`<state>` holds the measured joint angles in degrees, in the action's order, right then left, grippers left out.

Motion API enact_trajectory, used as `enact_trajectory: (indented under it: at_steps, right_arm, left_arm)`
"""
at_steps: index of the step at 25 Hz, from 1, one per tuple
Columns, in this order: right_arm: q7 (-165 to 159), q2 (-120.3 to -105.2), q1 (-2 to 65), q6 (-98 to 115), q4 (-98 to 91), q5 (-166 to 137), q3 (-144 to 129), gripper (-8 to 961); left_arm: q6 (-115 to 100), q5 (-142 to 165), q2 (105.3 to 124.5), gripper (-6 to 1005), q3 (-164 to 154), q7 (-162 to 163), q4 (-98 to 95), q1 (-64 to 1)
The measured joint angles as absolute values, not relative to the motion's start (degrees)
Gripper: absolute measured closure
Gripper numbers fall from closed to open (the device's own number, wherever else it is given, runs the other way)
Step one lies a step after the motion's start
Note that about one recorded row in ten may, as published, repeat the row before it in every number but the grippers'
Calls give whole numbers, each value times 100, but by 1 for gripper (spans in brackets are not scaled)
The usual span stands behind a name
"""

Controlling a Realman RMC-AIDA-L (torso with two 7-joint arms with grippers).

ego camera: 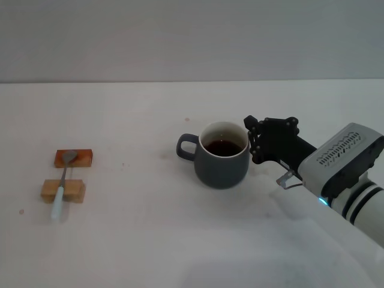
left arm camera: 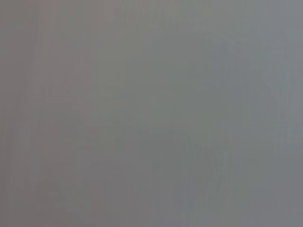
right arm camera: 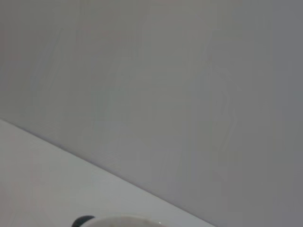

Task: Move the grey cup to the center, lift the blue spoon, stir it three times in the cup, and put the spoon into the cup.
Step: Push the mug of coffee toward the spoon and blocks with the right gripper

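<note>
The grey cup (ego camera: 222, 163) stands upright near the middle of the table in the head view, handle toward the left, with dark liquid inside. Its pale rim also shows at the edge of the right wrist view (right arm camera: 120, 220). My right gripper (ego camera: 252, 141) is right beside the cup's right wall, with its black fingers closed and not around the cup. The blue spoon (ego camera: 62, 186) lies far left, bowl on a reddish wooden block (ego camera: 75, 158), stem across a pale wooden block (ego camera: 72, 191). The left gripper is out of view.
The white table (ego camera: 144, 240) ends at a grey wall behind. The left wrist view shows only a plain grey surface. Open table lies between the spoon and the cup.
</note>
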<state>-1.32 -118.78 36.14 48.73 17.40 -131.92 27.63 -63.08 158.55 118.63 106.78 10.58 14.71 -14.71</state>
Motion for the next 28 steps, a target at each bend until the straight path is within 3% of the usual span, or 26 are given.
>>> enact_trajectory:
  at_steps: [28]
  right_arm:
    - [-350,-11927,3495,4127,1846,-13422,3021,952]
  left_arm:
    - [-6414,15866,11848,197,10544,1054,1542,-1450]
